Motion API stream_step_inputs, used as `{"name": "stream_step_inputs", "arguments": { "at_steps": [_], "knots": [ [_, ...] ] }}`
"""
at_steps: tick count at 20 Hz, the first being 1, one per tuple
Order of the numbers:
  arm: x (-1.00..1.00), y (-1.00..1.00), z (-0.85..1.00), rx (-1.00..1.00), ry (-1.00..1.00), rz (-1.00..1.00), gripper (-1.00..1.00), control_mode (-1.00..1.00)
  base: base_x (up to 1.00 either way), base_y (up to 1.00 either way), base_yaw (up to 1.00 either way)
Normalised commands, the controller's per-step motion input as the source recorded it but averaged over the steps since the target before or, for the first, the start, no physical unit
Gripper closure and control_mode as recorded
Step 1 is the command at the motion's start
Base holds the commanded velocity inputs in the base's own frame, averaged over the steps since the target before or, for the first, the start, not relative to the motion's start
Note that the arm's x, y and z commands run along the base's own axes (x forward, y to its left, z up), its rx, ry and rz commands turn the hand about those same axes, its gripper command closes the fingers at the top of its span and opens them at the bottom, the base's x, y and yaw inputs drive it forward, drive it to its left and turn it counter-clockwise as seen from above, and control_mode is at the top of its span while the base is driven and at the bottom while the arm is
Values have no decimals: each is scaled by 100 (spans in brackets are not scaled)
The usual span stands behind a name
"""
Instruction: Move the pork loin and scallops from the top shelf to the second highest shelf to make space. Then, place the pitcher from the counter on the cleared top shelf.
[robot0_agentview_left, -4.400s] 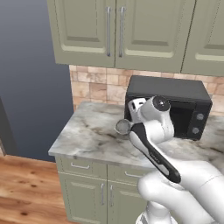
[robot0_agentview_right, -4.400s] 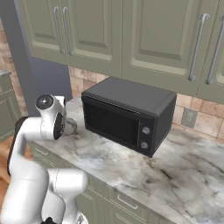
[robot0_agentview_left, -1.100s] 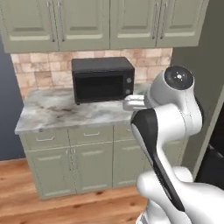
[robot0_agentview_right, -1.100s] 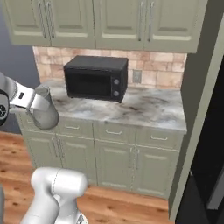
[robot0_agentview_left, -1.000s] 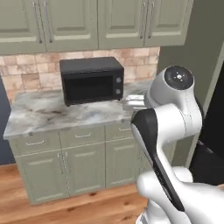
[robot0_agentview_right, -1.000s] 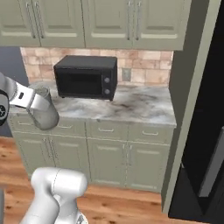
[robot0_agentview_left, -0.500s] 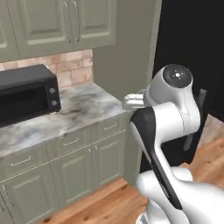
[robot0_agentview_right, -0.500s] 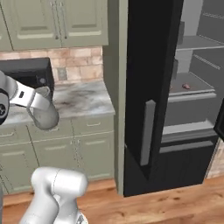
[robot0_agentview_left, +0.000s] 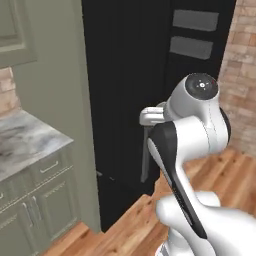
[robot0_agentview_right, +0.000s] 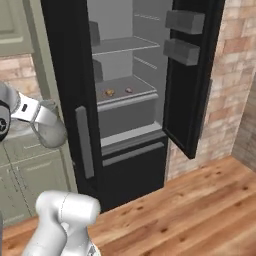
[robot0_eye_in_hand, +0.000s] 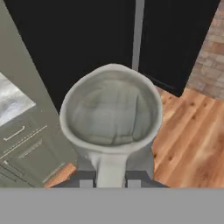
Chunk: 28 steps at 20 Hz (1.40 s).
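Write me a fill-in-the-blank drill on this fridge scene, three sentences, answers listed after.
1. The gripper is shut on the ____, whose open mouth faces the hand camera.
2. In the right base view, the fridge door on the right stands ____.
3. Two small food items lie on the second highest shelf, while the top shelf above it carries ____ food.

Missing words: pitcher; open; no
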Motion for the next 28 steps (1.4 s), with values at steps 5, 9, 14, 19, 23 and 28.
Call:
{"name": "stream_step_inputs", "arguments": {
  "at_steps": [5,9,14,19,23,28],
  "knots": [
    [0,0,0,0,0,0,100,100,5,-95,-37],
    [0,0,0,0,0,0,100,100,22,-97,8],
    [0,0,0,0,0,0,100,100,31,-73,50],
    [0,0,0,0,0,0,100,100,50,-31,71],
    [0,0,0,0,0,0,100,100,60,-34,69],
    [0,0,0,0,0,0,100,100,58,-56,56]
  ]
}}
